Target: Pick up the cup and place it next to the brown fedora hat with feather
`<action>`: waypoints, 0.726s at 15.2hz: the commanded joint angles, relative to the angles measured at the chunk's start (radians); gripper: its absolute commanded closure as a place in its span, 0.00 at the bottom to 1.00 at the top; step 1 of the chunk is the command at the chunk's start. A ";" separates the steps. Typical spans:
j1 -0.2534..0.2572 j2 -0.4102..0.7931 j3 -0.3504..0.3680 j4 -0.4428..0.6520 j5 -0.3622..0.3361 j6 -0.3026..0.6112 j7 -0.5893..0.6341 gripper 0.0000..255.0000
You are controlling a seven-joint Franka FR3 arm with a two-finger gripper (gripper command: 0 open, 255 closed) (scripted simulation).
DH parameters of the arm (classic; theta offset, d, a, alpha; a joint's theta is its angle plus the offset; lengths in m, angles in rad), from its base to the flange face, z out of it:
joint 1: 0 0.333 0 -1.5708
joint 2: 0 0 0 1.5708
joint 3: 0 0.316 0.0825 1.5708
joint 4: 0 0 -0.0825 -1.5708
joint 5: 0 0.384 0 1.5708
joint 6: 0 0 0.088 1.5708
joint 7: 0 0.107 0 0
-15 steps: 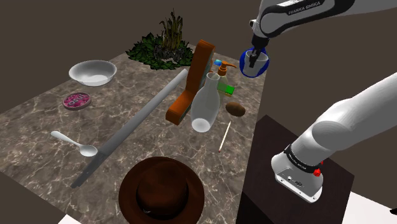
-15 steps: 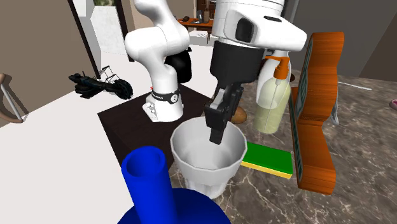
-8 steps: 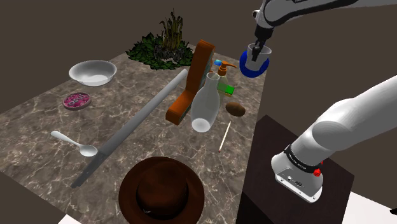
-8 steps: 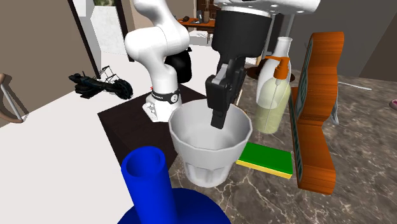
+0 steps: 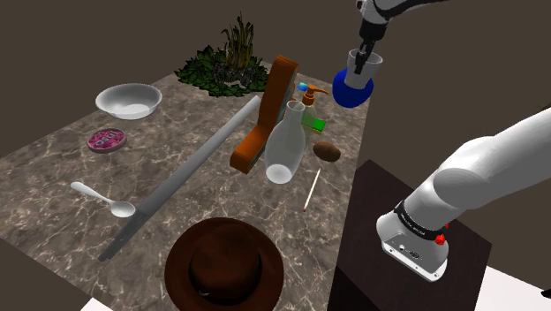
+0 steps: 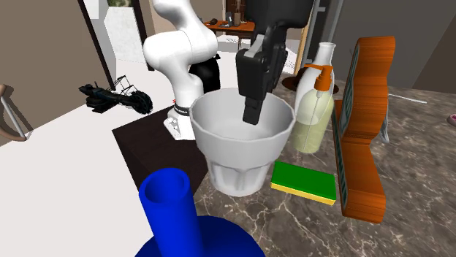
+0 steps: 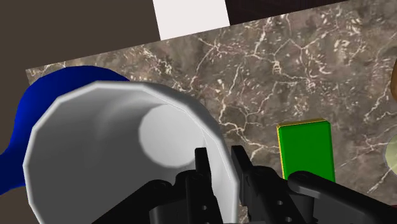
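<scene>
A pale grey cup [image 6: 241, 146] hangs in the air above the marble table's [image 5: 62, 177] far corner. My gripper [image 6: 251, 109] is shut on its rim, one finger inside the wall and one outside, as the wrist view shows at the gripper [image 7: 220, 160] and the cup [image 7: 108, 146]. In the shoulder view the cup [image 5: 361, 64] sits just above a blue vase [image 5: 353, 91], under the gripper [image 5: 365, 53]. The brown fedora hat [image 5: 223, 265] lies at the table's near edge, far from the cup.
Around the cup stand the blue vase [image 6: 172, 212], a green sponge [image 6: 307, 182] and a soap bottle [image 6: 314, 109]. An orange-brown holder [image 5: 265, 119], a clear bottle [image 5: 284, 146], a long grey rod [image 5: 190, 172], a spoon [image 5: 101, 199] and a bowl [image 5: 128, 100] occupy the table.
The gripper has risen with the cup in its grip, lifting it off the table and higher above the blue vase.
</scene>
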 commanded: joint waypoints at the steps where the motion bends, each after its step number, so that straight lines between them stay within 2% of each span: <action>1: 0.001 0.000 0.001 0.028 0.003 -0.027 -0.006 1.00; 5: 0.002 -0.004 0.004 0.071 0.007 -0.074 -0.015 1.00; 11: 0.042 -0.166 0.096 -0.068 0.025 -0.124 0.103 1.00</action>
